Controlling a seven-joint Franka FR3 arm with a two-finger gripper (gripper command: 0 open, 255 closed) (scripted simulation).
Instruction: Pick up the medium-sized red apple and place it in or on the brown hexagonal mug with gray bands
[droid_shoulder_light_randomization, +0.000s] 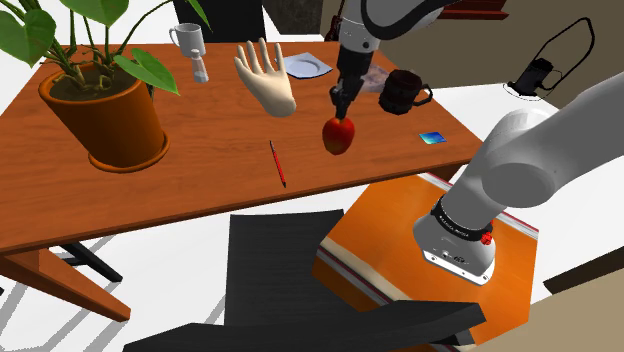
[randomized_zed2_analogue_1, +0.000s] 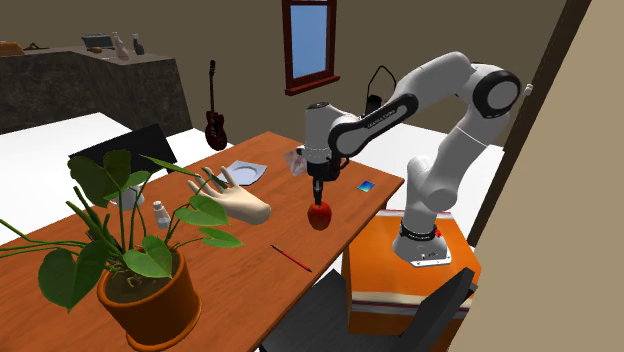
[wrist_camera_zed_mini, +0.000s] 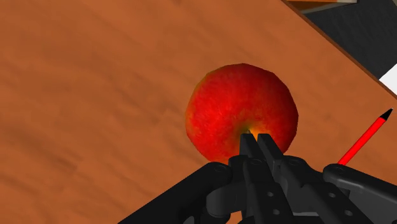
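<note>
Apple (droid_shoulder_light_randomization: 339, 136): red, over the wooden table (droid_shoulder_light_randomization: 200, 190), gripped at its stem end.
Jaws: nearly together, clamped on the apple's top.
Gripper (droid_shoulder_light_randomization: 342, 113): black, pointing straight down.
Arm: in the shoulder view, rises from the stand (droid_shoulder_light_randomization: 400, 260) at 4 o'clock and bends over the table.
Mug (droid_shoulder_light_randomization: 402, 92): dark brown, at 2 o'clock of the apple.
Pencil (droid_shoulder_light_randomization: 278, 163): red, at 8 o'clock.

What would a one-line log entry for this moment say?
phase: holding | black two-finger gripper: shut on top of round red apple | dark brown mug: on wooden table, apart from apple | placed: not yet
</note>
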